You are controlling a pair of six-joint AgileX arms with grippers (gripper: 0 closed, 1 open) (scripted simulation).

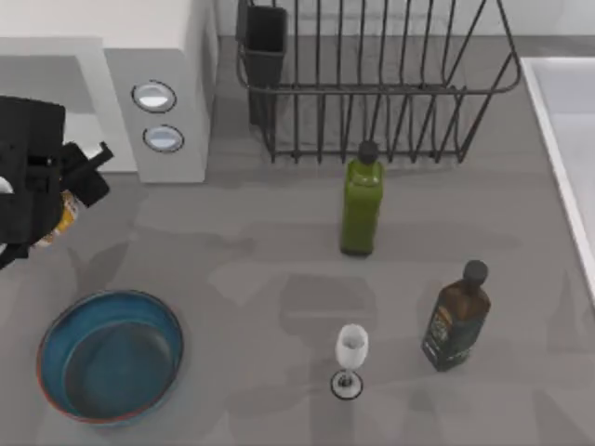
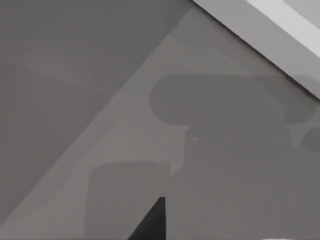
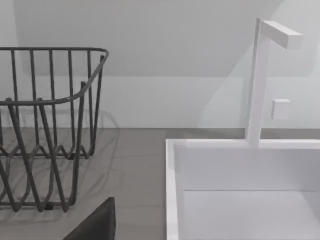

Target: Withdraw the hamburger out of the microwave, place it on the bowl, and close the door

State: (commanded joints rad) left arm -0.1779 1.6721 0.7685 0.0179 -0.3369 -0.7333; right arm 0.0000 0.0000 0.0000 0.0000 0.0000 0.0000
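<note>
Orange-yellow and white showed at the left edge of the top view, where the hamburger [image 1: 61, 218] peeked out from beneath the black left gripper [image 1: 37, 200]. The lump lay under the arm's bulk, so whether the fingers were closed on it or merely above it could not be told. It sat just in front of the microwave [image 1: 172, 84], whose two ringed knobs faced up in the upper left of the frame, and a little above the bowl [image 1: 110, 356] in the lower left, apart from its rim.

By my judgement the withdrawal step was finishing and the carry to the bowl was in hand. The next move called for travel down the frame until the hamburger hung over the blue inside, then a release. The door was still to be shut.

The left wrist view gave grey countertop, a pale edge and one dark finger tip, with nothing of the bowl. The right wrist view looked at the wire rack [image 3: 47, 125] and a white sink [image 3: 240, 190], placing the idle right arm towards the table's right.
</note>
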